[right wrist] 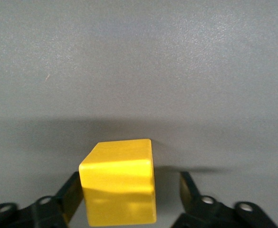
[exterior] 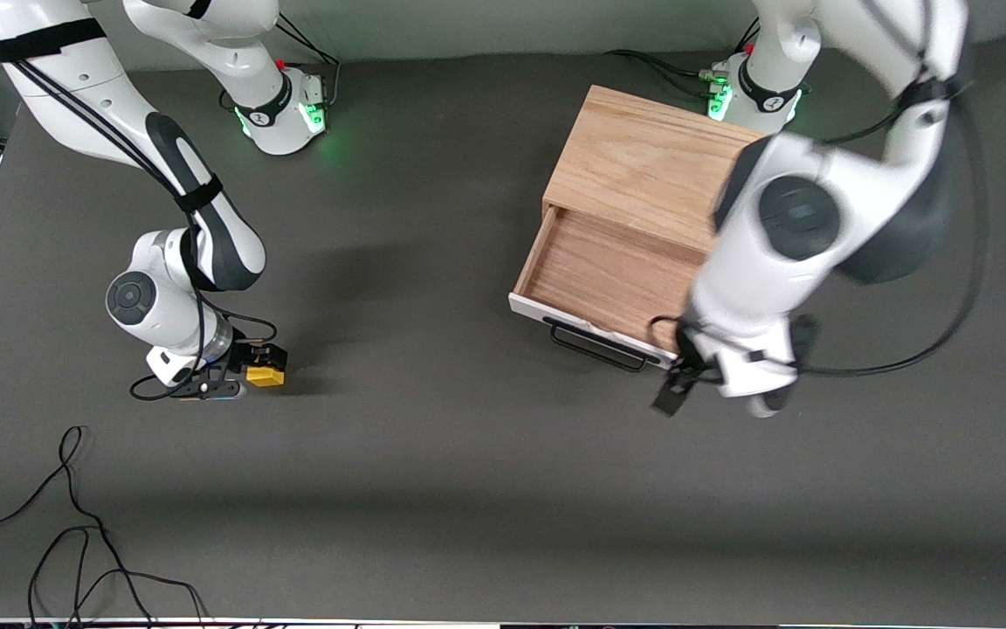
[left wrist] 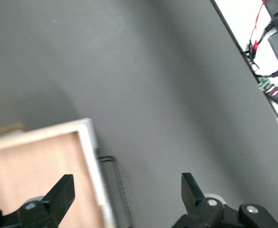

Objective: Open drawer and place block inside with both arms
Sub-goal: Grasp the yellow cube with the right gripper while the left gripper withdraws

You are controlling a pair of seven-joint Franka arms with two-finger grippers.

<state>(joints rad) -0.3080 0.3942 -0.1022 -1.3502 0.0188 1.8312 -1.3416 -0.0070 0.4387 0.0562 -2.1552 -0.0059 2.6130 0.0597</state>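
**Block between the right fingers, drawer pulled out**

Dark grey matting covers the table (exterior: 433, 454), with loose black cables (exterior: 66, 533) trailing across the corner nearest the front camera at the right arm's end.

Right gripper (right wrist: 129, 194): its two black fingers (right wrist: 71, 192) stand either side of the yellow block (right wrist: 119, 183). One finger lies against a side of the cube; the other (right wrist: 188, 187) stands apart from it, with bare table showing between. So the fingers are part-way in around the block, and no firm clamp shows. The block sits low at the table surface, casting a shadow on the mat, well apart from the cabinet. From the front, the right gripper (exterior: 245, 371) points down at the mat, its wrist bent low and the forearm sloping up toward its base (exterior: 280, 109).

Left gripper (left wrist: 127, 192): fingers (left wrist: 62, 192) spread wide, holding nothing, touching nothing. It hangs over the drawer's white front panel and black bar handle (left wrist: 115, 190). Seen from the front, the left gripper (exterior: 676, 389) is just past the handle (exterior: 595, 345), the arm arching over the cabinet (exterior: 643, 166) from its base (exterior: 761, 87).

The drawer (exterior: 608, 275) is open, its wooden floor bare.
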